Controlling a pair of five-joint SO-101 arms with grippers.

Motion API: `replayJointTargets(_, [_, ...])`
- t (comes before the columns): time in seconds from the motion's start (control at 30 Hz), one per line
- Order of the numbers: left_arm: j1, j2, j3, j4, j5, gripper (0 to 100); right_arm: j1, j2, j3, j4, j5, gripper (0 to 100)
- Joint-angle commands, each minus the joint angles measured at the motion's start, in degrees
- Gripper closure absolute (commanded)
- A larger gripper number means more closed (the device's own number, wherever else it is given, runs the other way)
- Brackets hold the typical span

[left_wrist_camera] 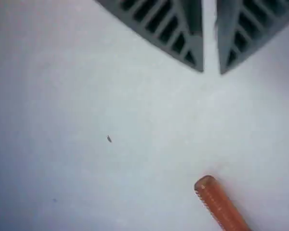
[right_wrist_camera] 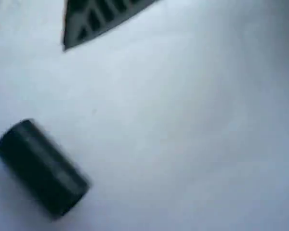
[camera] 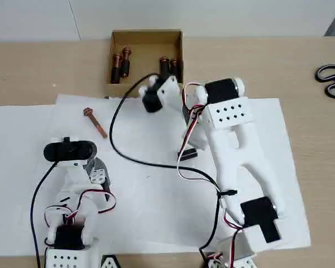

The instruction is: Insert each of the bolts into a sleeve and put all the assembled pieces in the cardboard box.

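Loose bolt point(camera: 95, 121): lying flat on the white paper point(camera: 156, 195), head towards the box and shank angled away from it. It is well apart from the box and ahead of the left arm point(camera: 72, 167). In the left wrist view its threaded end rests on the paper near the left gripper point(left_wrist_camera: 209, 53), not touching it.

Left gripper: jaws drawn almost together with a thin slit between them and nothing held. It hangs just over the paper.

Sleeve point(right_wrist_camera: 41, 166): one black sleeve lies on its side on the paper in the right wrist view, apart from the right gripper point(right_wrist_camera: 86, 26). Whether that gripper is open or closed cannot be told.

Cardboard box point(camera: 147, 34): stands on the table point(camera: 33, 67) at the far edge of the paper. Inside are assembled pieces, two against one side point(camera: 121, 66) and two against the other point(camera: 170, 67), each a copper-coloured bolt seated in a dark sleeve.

Right arm point(camera: 234, 139): stretched across the paper from the near edge, its wrist end just short of the box's near wall. A black cable point(camera: 120, 145) loops over the paper between the two arms.

Scissors point(camera: 332, 78): lying on the bare table at the far right, well apart from everything else.
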Motion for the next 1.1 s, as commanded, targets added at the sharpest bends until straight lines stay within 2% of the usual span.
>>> replayJointTargets(0.0, [-0.26, -0.62, -0.57, -1.23, 0.53, 99, -1.27, -2.77, 2.73, -0.40, 6.86, 62.6])
replayJointTargets(0.43, [0.09, -0.62, -0.48, -1.32, 0.44, 99, -3.38, -2.33, 5.19, -0.22, 20.31, 62.6])
replayJointTargets(0.6, [0.09, -0.62, -0.48, -1.32, 0.53, 99, -3.82, -2.42, 11.60, -0.48, 25.85, 62.6])
replayJointTargets(1.07, [0.18, -0.62, -0.48, -1.32, 0.53, 99, -7.08, -2.24, 19.96, -14.20, 31.56, 62.7])
